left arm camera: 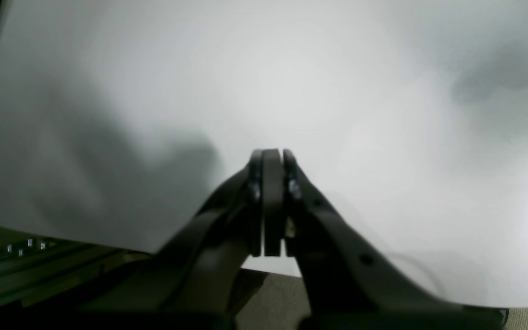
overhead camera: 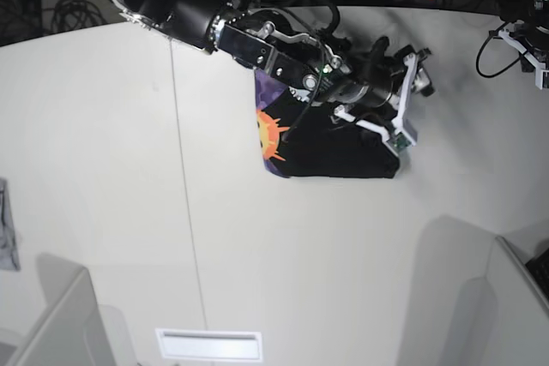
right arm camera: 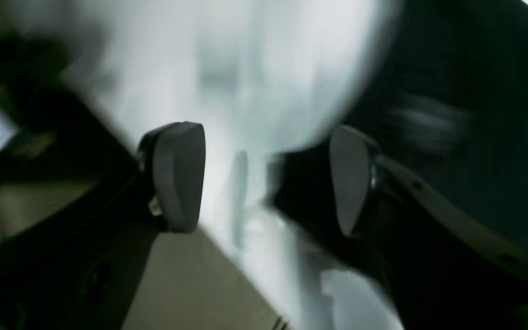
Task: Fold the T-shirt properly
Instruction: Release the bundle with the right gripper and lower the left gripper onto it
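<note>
The risk: the right gripper (right arm camera: 264, 178), jaws spread wide and holding nothing, could snag a layer and undo the folded T-shirt (overhead camera: 330, 147) lying just below and left of it. The left gripper (left arm camera: 272, 201), pressed closed and empty, hovers well apart over bare table (left arm camera: 337, 91).
</note>
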You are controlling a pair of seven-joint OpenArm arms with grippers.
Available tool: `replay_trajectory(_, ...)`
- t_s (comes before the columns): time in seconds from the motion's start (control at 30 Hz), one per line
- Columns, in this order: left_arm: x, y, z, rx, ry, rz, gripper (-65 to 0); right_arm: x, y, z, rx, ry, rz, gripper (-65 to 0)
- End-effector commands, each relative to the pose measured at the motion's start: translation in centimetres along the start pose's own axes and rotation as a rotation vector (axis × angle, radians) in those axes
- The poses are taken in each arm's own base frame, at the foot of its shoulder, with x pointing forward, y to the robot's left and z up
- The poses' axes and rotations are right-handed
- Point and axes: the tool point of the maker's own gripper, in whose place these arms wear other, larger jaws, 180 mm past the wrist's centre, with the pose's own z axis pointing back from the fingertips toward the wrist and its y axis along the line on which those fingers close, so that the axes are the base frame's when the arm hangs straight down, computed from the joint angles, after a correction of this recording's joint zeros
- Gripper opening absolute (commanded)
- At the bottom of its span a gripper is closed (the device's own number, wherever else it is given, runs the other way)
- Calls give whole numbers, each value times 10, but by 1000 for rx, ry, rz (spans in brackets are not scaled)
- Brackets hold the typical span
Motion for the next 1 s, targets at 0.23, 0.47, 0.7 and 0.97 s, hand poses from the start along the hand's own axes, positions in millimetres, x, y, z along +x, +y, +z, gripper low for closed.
replay_trajectory(0.23,32,-17,6,-62,-118,9,-650,43,-81,54,-122,-176,-161,-299)
replay_trajectory(0.47,61,-54,17,-227,-235,149,-650,13,-171,103,-306,-267,-428,-650)
replay_trajectory(0.7,82,-79,19,-365,-274,248,-99,-19,-203,133,-393,-297,-543,-650)
replay_trajectory(0.97,104,-152,19,-583,-306,224,0,-42,-217,149,-434,-288,-556,-650)
